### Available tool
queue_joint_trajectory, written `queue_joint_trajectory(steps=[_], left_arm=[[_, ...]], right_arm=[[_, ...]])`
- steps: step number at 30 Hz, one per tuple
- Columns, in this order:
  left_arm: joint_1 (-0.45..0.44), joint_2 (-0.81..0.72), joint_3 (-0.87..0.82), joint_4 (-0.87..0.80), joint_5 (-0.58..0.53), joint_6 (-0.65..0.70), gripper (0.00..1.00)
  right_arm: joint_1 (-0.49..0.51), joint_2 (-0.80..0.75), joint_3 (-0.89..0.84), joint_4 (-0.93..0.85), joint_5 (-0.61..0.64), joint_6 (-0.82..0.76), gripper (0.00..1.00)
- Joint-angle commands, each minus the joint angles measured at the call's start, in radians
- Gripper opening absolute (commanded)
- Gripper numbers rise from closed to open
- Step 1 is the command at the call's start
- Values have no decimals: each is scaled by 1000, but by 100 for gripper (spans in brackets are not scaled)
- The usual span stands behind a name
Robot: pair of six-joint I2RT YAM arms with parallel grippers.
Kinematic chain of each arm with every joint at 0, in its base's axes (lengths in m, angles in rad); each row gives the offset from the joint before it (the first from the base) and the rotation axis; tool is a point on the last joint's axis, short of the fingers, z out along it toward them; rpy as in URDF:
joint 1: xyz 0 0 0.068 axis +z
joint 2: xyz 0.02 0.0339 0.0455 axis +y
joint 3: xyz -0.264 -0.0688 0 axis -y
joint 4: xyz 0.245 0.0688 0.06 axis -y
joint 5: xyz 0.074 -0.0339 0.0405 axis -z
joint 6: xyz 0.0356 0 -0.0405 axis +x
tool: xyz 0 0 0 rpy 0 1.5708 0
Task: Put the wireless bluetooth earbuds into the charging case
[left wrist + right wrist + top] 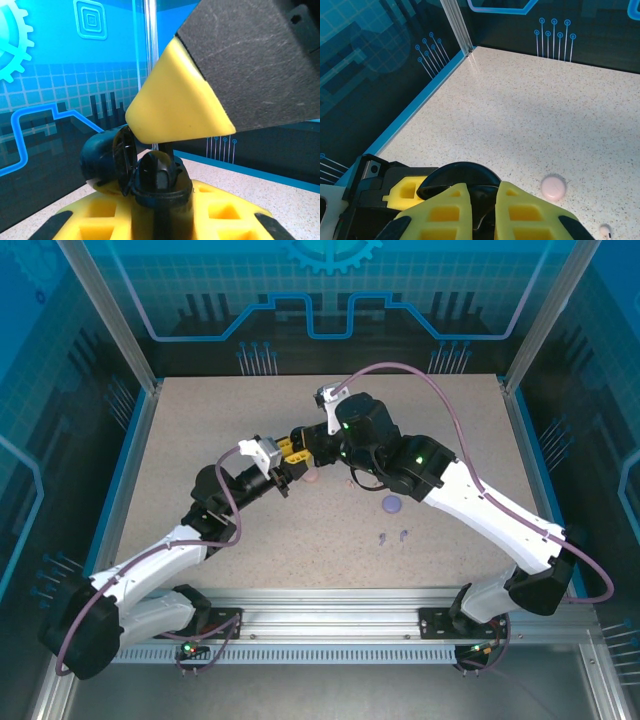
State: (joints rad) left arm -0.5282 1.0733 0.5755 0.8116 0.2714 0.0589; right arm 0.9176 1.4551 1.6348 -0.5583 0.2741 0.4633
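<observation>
from above, the left gripper [284,483] and the right gripper [296,448] meet tip to tip over the middle of the table [200,420], probably so that one arm steadies while the other feeds. well apart to the right lie a lilac case [391,504] and, nearer the bases, two lilac earbuds [383,537] flat on the surface, too small to tell which way they point. in the left wrist view the left gripper's jaws are pressed in on a black case [157,177], gripped low so its mouth faces up and its lid [105,160] hangs open to one side, out of the way. a yellow finger [175,100] of the right gripper comes down over it. under that tip stands what is probably a black earbud [167,146], its stem roughly upright, long axis vertical, head towards the case, though i cannot tell for certain. in the right wrist view the right gripper [480,212] has its fingers pressed nearly together just above the round black case; whether they pinch the bud is hidden. a pink case [553,187] sits closed on the table nearby, and a pale earbud [605,231] lies at the frame's edge.
</observation>
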Motion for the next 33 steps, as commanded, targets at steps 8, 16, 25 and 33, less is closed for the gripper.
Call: queue_joint_trajectory(steps=[8,16,25,33], left_arm=[[-5,-6,23,26,7,24,0],[-5,0,26,25,5,31,0],[-5,4,25,27,6,27,0],[-6,9,24,20,19,26,0]], right_arm=[[-7,-1,-22,-3,-81,3,13],[-1,2,-5,-12,-74,4,21],[-24,-35,89,-4,-38,15,56],[-148,12,219,-72,-114,66,62]])
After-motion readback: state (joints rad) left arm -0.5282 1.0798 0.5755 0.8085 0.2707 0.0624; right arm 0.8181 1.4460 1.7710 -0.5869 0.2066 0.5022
